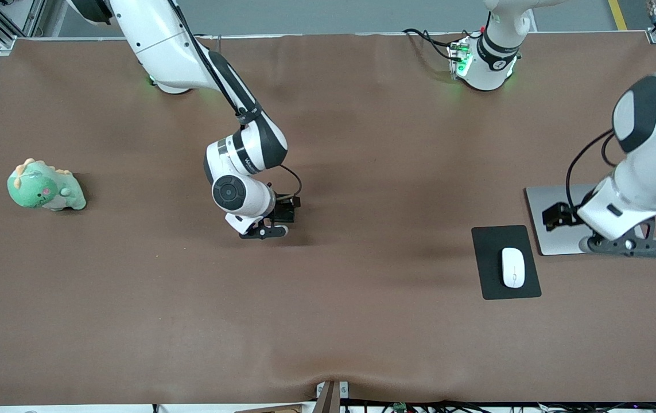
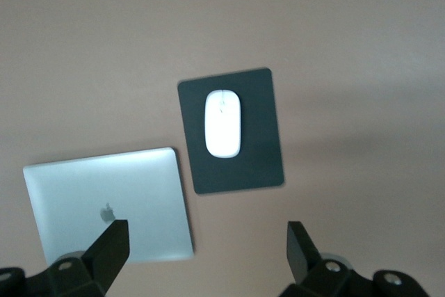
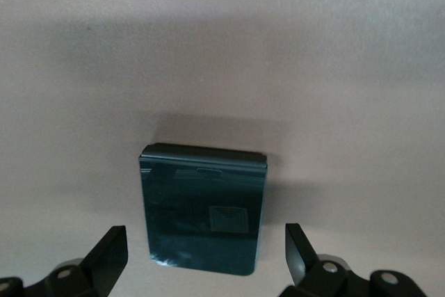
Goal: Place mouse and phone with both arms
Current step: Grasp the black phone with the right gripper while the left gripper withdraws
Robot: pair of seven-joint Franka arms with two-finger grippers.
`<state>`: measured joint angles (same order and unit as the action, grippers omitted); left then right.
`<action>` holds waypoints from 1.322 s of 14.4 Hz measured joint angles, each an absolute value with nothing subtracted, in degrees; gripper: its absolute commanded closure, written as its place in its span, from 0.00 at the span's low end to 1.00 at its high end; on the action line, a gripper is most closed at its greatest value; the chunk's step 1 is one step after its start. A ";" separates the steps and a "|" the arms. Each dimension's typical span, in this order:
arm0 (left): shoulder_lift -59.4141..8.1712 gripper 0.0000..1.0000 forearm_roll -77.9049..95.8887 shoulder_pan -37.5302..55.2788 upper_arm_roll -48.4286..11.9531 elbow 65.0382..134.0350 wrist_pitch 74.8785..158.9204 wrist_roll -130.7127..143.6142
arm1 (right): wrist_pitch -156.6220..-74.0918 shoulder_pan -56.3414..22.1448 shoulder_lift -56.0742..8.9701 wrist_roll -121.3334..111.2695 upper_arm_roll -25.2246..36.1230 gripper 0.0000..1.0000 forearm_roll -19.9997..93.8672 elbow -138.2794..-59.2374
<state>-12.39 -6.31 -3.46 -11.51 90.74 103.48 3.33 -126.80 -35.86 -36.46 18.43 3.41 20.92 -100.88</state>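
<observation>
The white mouse (image 1: 513,267) lies on a flat black pad (image 1: 491,281) toward the left arm's end of the table; it also shows in the left wrist view (image 2: 222,124). My left gripper (image 1: 629,246) is open and empty over the silver laptop's corner, beside the pad (image 2: 261,165). The phone (image 3: 204,206), a dark glossy slab, lies flat on the table. My right gripper (image 3: 206,255) is open above it, one finger on each side of the phone, not touching. In the front view the right gripper (image 1: 267,231) is at mid-table and hides the phone.
A closed silver laptop (image 1: 557,218) lies beside the pad, farther from the front camera; it also shows in the left wrist view (image 2: 104,199). A green plush dinosaur (image 1: 45,186) sits toward the right arm's end. Brown cloth (image 1: 328,321) covers the table.
</observation>
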 measured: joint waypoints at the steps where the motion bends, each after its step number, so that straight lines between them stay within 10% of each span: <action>1: -10.46 0.00 -4.24 -1.11 -9.33 90.72 101.39 3.20 | -126.77 -36.18 -36.46 19.14 3.39 0.00 20.92 -100.90; 17: 2.68 0.00 -1.84 0.70 -5.68 91.76 88.13 0.83 | -130.42 -39.30 -38.16 23.07 3.41 0.00 16.95 -101.86; 18: 2.68 0.00 -1.29 0.56 -5.67 91.97 88.12 1.12 | -130.55 -39.39 -38.34 23.21 3.41 0.14 16.86 -101.86; 19: 2.68 0.00 -0.78 0.44 -5.67 92.21 88.12 1.18 | -130.56 -39.40 -38.42 23.23 3.42 0.61 16.74 -101.86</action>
<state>2.68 -0.78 0.44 -5.67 92.21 88.12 1.18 -130.56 -39.40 -38.42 23.23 3.42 16.74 -101.86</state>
